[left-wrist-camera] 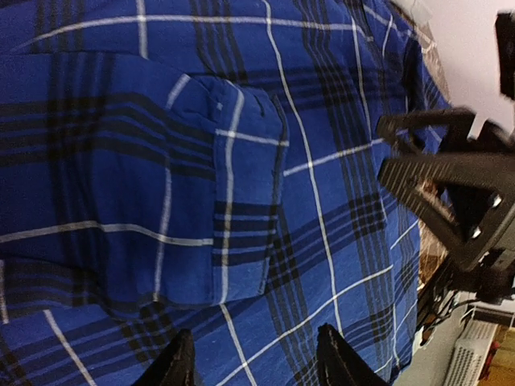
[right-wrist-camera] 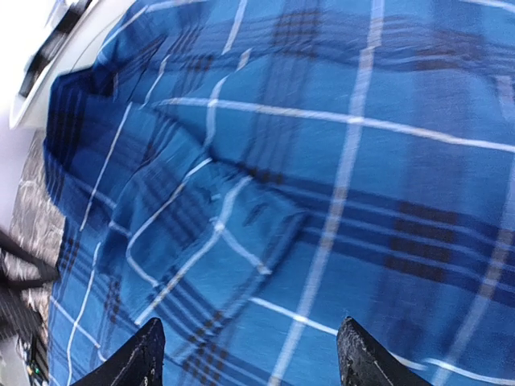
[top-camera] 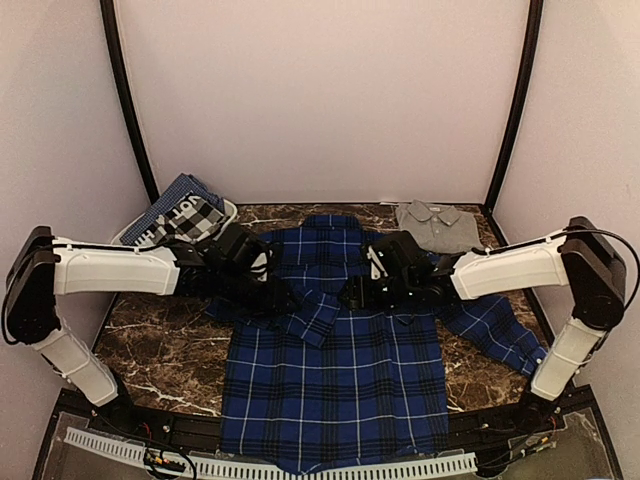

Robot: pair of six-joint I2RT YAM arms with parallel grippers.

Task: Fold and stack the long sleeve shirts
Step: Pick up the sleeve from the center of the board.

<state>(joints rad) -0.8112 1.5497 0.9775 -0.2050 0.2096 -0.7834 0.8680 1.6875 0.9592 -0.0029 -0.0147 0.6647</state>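
A: Spotted the royal-blue and black plaid button-up shirt (top-camera: 335, 390)?
B: Yes, spread flat along the middle of the dark veined marble table (top-camera: 160, 350), collar (top-camera: 330, 222) at the far end, hem reaching the near edge by the arm bases
A: And the sleeves?
B: On the left arm's side, folded in across the chest, with the cuff (left-wrist-camera: 241, 193) lying on the plaid body; on the right arm's side, the other sleeve (top-camera: 495, 335) stretched out flat over the marble
A: Any sign of the plain grey collared shirt (top-camera: 437, 225)?
B: Lying compact at the far right corner of the table, just beyond the plaid shoulder, touched by neither claw
A: Checked the left claw (left-wrist-camera: 256, 363)?
B: Low over the plaid body next to the folded-in cuff, fingers parted, only flat cloth showing between them, gripping nothing; touching the cloth or just above it, cannot tell
A: Same for the right claw (right-wrist-camera: 253, 358)?
B: Much the same: over the chest on the other side of that cuff, fingers spread wide, nothing pinched, facing the left claw across the folded sleeve
A: Anything else on the table?
B: Just a white-rimmed bin (top-camera: 228, 211) at the far left corner, holding a black-and-white checked cloth (top-camera: 195, 220) and a blue patterned one; too crumpled to name either
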